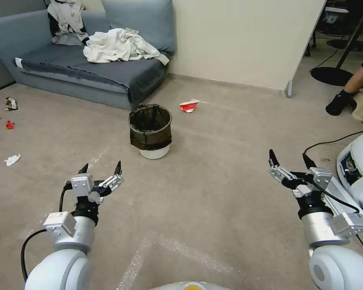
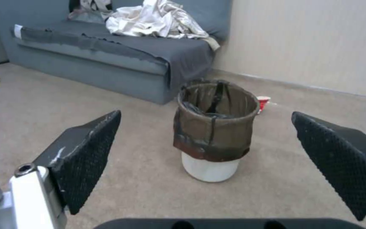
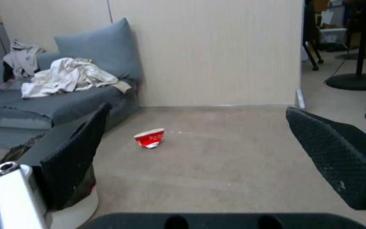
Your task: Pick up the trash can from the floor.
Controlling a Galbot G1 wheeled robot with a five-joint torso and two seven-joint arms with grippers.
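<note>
While the small round white plastic trash can [image 1: 150, 131] with its dark bag folded over the rim stands upright on the beige-grey floor [image 1: 213, 201] ahead of me, near the grey sofa [image 1: 80, 68], I judge this the approach step: my left gripper [image 1: 101, 168] and right gripper [image 1: 289, 159] hang spread wide, holding nothing (well short of it). Next I must close in and line up on its rim.

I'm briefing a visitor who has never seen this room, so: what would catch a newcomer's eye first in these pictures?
First the trash can, standing upright on the floor just in front of the grey sofa, its dark bag folded over the rim. Next the left gripper and right gripper, both open and held low, short of the can. A crushed red-and-white cup lies beyond the can, near the wall.
</note>
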